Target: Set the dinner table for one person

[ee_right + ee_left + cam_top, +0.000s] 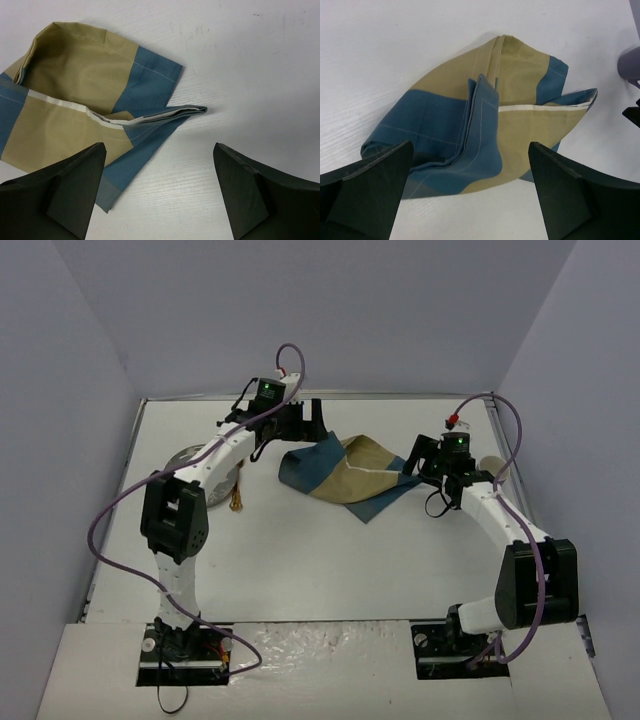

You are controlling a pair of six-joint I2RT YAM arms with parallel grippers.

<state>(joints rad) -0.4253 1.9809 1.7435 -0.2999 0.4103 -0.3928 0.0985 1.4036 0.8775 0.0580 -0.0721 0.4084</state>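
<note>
Worktop [330,560]: white and matte, with both arm bases at its near edge. Blue-and-tan striped placemat [345,478] lies on it toward the far middle, bunched and folded over itself. One corner is doubled back and a white hem shows, so it is not spread flat. Left fingers [365,190] are spread wide and hold nothing, poised over the placemat's left side. Right fingers [55,195] are likewise wide and empty at its right end, with the folded tip lying on the worktop in the gap between them. Neither wrist view shows contact with the cloth. A round grey dish [186,458] sits at the far left, partly hidden by the left arm. A small brown item [237,500] lies near it, too small to identify. Judgement: the task is at an early stage, with nothing arranged as a place setting. The placemat needs flattening first; then the dish, and any utensils present, go onto or beside it.
</note>
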